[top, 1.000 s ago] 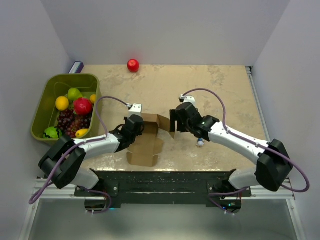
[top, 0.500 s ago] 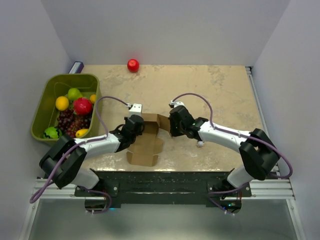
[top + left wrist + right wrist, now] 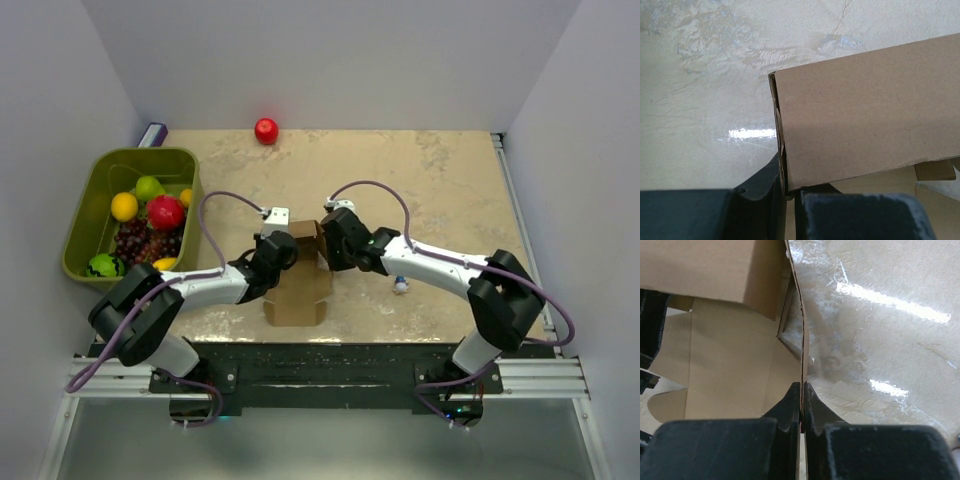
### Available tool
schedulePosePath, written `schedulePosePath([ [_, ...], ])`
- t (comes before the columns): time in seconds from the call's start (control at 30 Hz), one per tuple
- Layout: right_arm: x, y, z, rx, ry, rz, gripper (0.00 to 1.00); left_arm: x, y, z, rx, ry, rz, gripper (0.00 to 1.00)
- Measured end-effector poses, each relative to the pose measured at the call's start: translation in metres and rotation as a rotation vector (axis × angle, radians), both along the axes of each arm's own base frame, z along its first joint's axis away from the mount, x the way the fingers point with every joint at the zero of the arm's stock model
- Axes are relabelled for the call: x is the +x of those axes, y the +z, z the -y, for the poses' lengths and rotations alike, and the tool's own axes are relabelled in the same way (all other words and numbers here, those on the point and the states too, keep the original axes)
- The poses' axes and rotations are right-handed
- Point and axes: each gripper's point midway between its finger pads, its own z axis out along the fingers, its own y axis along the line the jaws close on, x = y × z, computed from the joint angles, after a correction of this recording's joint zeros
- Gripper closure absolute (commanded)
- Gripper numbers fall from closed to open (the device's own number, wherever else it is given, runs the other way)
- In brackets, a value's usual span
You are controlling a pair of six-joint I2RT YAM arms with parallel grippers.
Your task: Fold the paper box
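Grasping one paper box [image 3: 297,290] wall in my left pincer [image 3: 787,187] and another in my right pincer [image 3: 801,390], I should hold the left one still and fold the right one inward.

Both arms stretch low and inward from their bases, elbows out to the sides, so that the left gripper [image 3: 284,246] and the right gripper [image 3: 327,240] sit near each other, almost facing. Each is clamped on a thin wall of the paper box [image 3: 298,292], with its jaws nearly meeting
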Motion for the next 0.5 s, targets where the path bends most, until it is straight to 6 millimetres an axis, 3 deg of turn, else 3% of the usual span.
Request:
schedulePosePath([
  [0.3, -0.014, -0.004, -0.03, -0.011, 0.007, 0.027, 0.97, 0.001, 0.0, 0.001, -0.005, 0.012, 0.006, 1.0],
  [0.47, -0.018, -0.009, -0.037, -0.005, -0.017, 0.032, 0.75, 0.001, 0.0, 0.002, -0.007, 0.013, 0.005, 1.0],
  [0.5, -0.018, -0.009, -0.038, -0.001, -0.02, 0.031, 0.66, 0.001, 0.0, 0.002, -0.008, 0.011, 0.005, 1.0],
])
